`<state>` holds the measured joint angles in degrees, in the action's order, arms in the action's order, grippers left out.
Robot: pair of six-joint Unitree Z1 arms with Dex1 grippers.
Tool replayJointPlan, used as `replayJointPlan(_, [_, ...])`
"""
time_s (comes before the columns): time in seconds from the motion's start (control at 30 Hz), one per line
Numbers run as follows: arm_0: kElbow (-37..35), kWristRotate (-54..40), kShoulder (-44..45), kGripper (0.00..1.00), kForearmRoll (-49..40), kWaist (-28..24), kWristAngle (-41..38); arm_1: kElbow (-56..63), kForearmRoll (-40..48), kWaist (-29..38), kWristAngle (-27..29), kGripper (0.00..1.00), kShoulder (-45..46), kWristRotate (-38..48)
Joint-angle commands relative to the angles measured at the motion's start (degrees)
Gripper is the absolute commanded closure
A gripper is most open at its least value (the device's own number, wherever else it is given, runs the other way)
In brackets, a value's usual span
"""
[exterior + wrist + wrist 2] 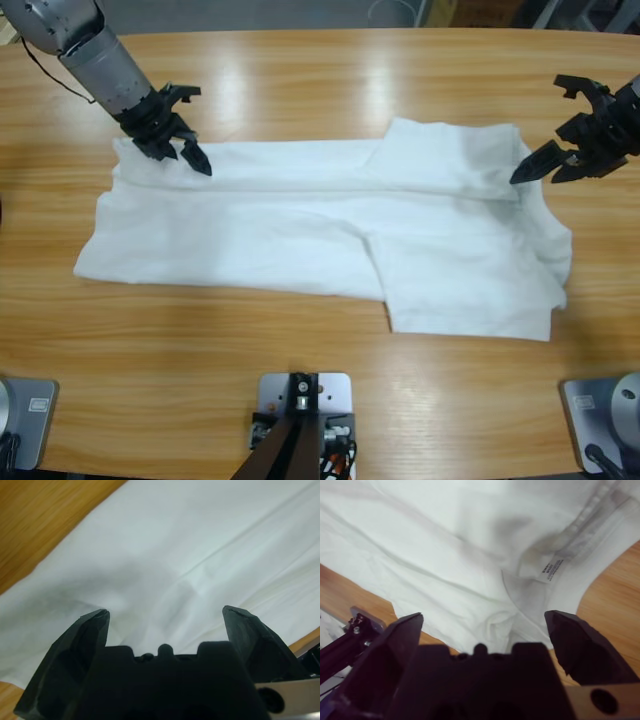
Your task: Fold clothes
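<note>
The clothes are one white T-shirt [300, 235] lying lengthwise across the wooden table [320, 80], with its far edge folded over toward the middle. My left gripper [183, 153] hovers open over the shirt's far left corner. In the left wrist view the gripper [165, 612] has only white cloth [175, 540] beneath it and nothing between the jaws. My right gripper [540, 172] stands open at the shirt's right end. In the right wrist view this gripper [482, 616] is above the ribbed neck [600, 510] and its inner label [550, 570], holding nothing.
Bare wood surrounds the shirt on all sides, with a wide strip along the near edge [200, 350] and another behind the shirt. The left arm [105, 60] comes in from the upper left corner; the right arm enters at the right edge.
</note>
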<state>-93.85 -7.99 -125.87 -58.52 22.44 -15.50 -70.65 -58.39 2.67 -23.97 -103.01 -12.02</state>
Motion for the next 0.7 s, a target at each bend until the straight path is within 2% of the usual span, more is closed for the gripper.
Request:
replayJointPlan(0.03, [5.34,-0.19,1.68,0.119,-1.69,0.06,0.73,0.95,-0.92,0.49,0.85,0.0,1.16,-0.34])
replayJointPlan(0.23, [13.5,-0.2,7.05,0.124,-0.44,0.06,0.89,0.94,-1.71,0.49,0.94,0.0,2.34,-0.32])
replayJointPlan(0.53, [16.75,0.13,11.58,0.124,-0.37,0.06,0.91,0.18,-4.87,0.49,1.56,0.0,4.6,-0.29])
replayJointPlan(0.7, [16.94,0.43,11.6,0.122,-0.07,0.06,0.91,0.32,-3.84,1.88,-0.22,0.0,4.52,-0.25])
